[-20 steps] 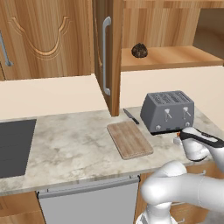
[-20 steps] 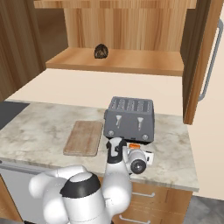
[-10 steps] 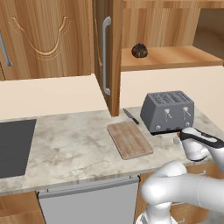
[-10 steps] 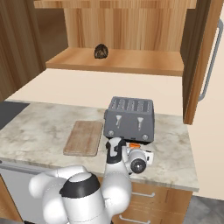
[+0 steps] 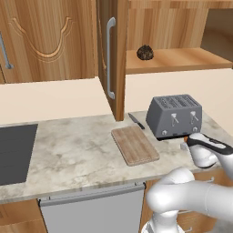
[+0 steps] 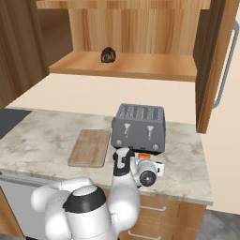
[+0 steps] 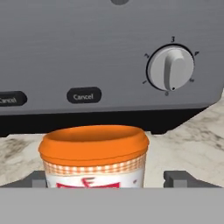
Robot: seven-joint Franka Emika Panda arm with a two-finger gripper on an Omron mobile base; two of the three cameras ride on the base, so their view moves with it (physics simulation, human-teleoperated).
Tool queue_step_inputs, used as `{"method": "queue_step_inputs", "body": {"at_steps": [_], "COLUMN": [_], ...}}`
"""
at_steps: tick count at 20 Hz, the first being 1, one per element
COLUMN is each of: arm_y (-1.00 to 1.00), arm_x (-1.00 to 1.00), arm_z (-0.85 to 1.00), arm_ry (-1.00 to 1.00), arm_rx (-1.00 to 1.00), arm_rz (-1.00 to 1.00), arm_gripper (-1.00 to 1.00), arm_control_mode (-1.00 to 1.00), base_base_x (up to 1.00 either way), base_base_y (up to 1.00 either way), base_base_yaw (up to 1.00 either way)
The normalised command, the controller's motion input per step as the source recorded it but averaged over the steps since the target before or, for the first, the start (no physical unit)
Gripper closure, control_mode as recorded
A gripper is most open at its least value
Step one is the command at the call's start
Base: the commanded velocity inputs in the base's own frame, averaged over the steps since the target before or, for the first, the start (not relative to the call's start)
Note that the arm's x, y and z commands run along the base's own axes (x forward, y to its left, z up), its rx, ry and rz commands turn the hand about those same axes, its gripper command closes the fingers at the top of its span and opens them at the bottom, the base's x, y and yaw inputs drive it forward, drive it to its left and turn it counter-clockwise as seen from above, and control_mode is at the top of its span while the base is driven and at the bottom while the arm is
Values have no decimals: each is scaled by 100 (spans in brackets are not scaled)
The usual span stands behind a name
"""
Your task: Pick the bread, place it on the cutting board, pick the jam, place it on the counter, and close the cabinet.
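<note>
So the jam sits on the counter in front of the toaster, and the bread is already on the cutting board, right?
Not quite. The left base view shows the bread on the cabinet shelf; the cutting board is bare. The jam is on the counter before the toaster.

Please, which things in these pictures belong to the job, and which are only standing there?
For the job: bread on the cabinet shelf; cutting board; jam on the counter, between the gripper fingers.

Only there: toaster; knife; stove.
</note>
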Motion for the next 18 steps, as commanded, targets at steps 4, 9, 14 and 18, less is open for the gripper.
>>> {"method": "queue_step_inputs", "body": {"at_steps": [4, 9, 14, 18], "arm_y": [0, 0, 0, -3], "arm_x": [-11, -18, -18, -13], "arm_z": [0, 0, 0, 3], "arm_ry": [0, 0, 0, 1], "arm_rx": [0, 0, 0, 0], "arm_rz": [0, 0, 0, 0], "arm_gripper": [-100, -100, -100, -100], "arm_control_mode": [-100, -100, -100, -100], "base_base_x": [0, 0, 0, 0], "base_base_y": [0, 0, 0, 0], "base_base_yaw": [0, 0, 0, 0]}}
